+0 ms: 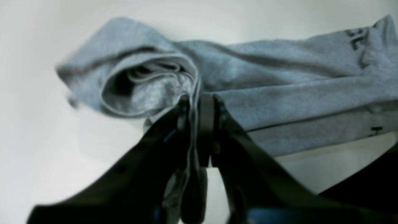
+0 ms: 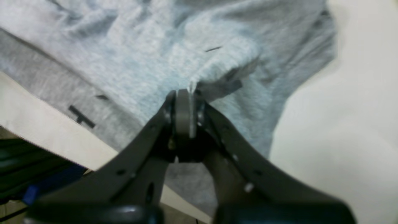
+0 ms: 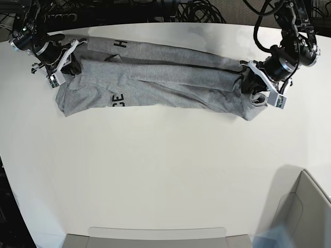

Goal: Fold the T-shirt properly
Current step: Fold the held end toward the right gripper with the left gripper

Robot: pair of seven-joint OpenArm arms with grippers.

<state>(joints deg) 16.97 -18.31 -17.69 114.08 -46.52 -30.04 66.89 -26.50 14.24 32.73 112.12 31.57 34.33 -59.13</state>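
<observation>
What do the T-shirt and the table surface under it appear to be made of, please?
T-shirt: soft knit cloth, probably cotton jersey, heather grey and matte; it shows a flecked weave, limp folds and black printed lettering.
Table: smooth, hard, off-white sheet, possibly laminate or painted board; it is even and unmarked, with a faint sheen. The exact material cannot be told.

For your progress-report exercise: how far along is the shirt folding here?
Done: the T-shirt is folded lengthwise into a long band on the table. In hand: the left claw and right claw each pinch an end. Left: folding the band across into a compact stack.
</observation>
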